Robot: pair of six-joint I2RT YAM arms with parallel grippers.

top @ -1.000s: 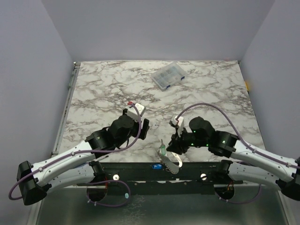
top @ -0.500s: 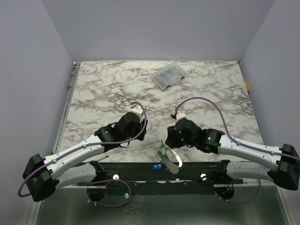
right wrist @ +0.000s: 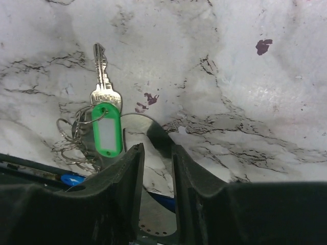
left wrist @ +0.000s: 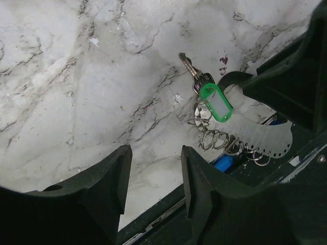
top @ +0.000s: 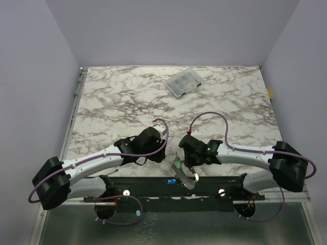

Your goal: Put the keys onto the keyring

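Keys [right wrist: 104, 109] and keyring [left wrist: 255, 133] lay at the tabletop's [top: 127, 97] near edge. I saw the right hand [right wrist: 156, 150] narrowly open astride the keyring, the left hand [left wrist: 156, 153] open and empty over free tabletop.

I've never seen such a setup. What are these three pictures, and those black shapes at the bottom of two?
The left arm and right arm are robots bolted to a marble table. One picture looks down from above; the others come from wrist cameras, so the black shapes are each arm's own claw: left claw, right claw. Both are open and hold nothing. Beneath them lie a green-tagged key, a chain of small rings and a pale curved keyring. A clear compartment box sits farther back.
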